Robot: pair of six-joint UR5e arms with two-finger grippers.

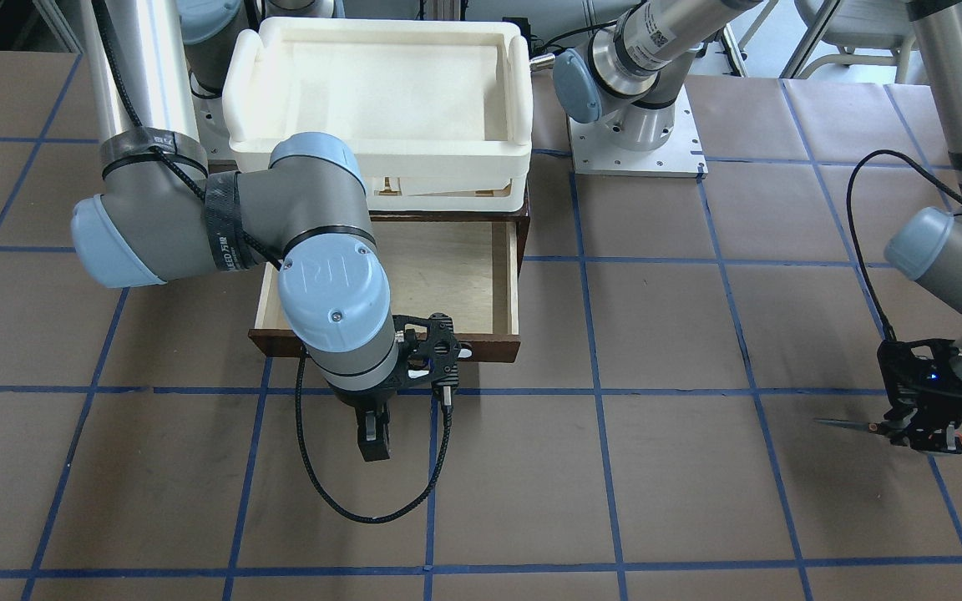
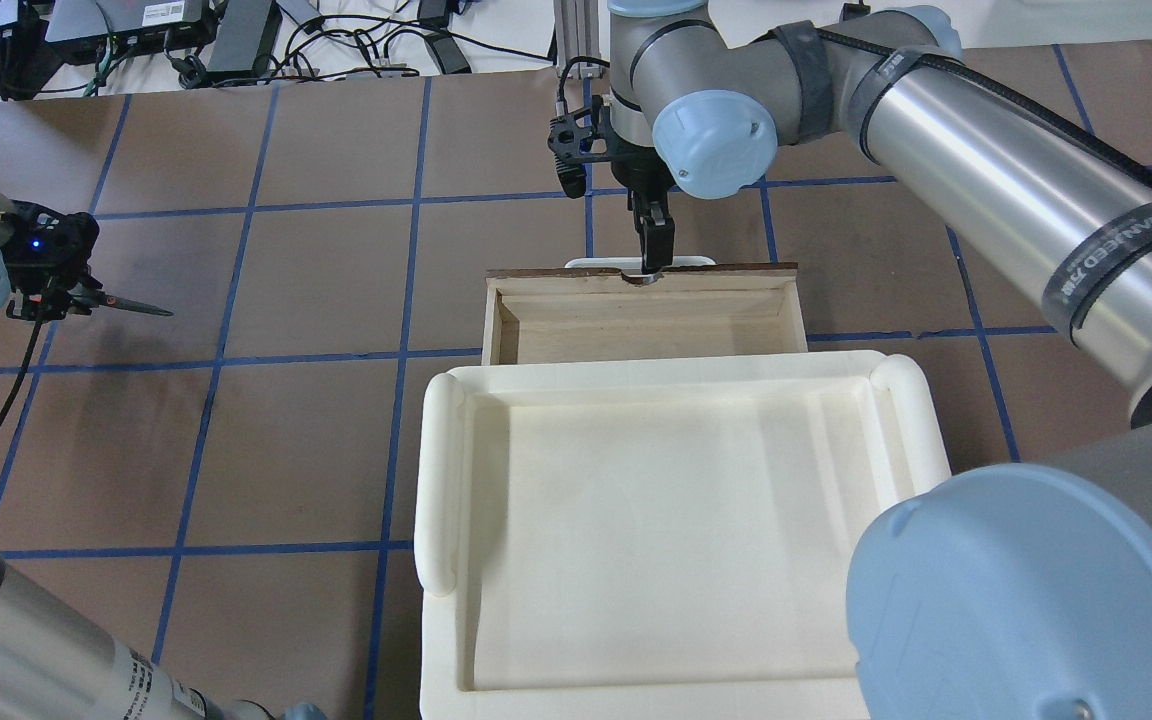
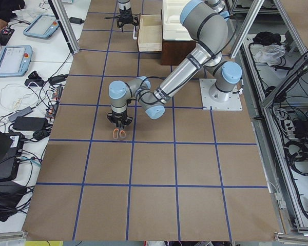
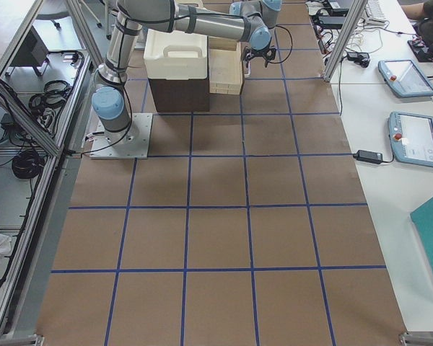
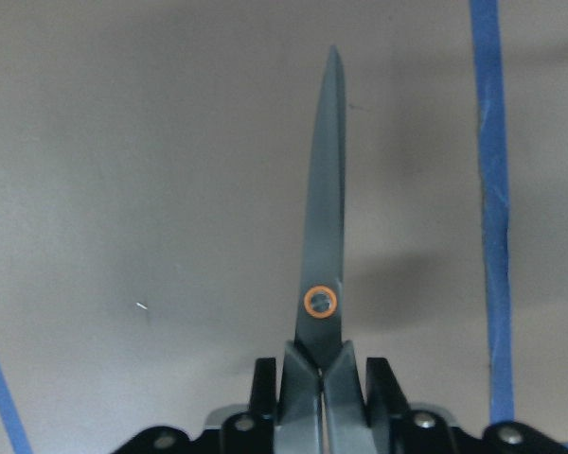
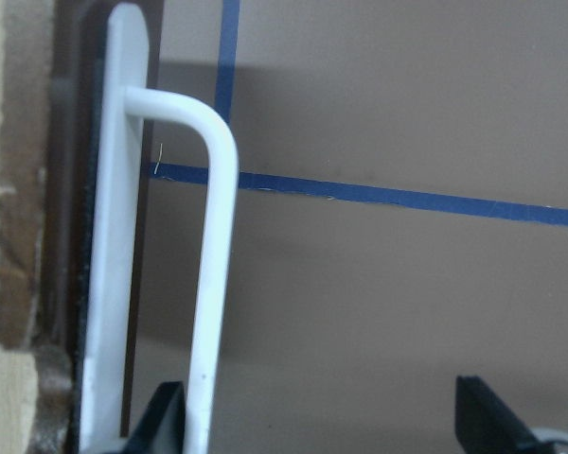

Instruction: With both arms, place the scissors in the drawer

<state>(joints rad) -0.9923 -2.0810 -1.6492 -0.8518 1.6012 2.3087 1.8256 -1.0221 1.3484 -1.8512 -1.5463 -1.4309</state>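
The scissors (image 1: 853,425) are held by their handles in my shut left gripper (image 1: 919,434), just above the brown table on its left side. Their closed dark blades (image 5: 322,236) point away from the gripper; the overhead view (image 2: 131,306) shows them pointing toward the table's middle. The drawer (image 1: 456,267) is pulled open, and its pale plywood inside shows nothing in it. My right gripper (image 2: 654,262) is at the drawer's front, open. The white bar handle (image 6: 213,284) stands between its fingers, close to one fingertip (image 6: 166,416).
A white foam tray (image 2: 441,470) sits on top of the dark brown cabinet (image 4: 177,94) behind the open drawer. The left arm's base plate (image 1: 640,150) is bolted beside it. Blue tape lines grid the table. A black cable loops under the right wrist (image 1: 381,509).
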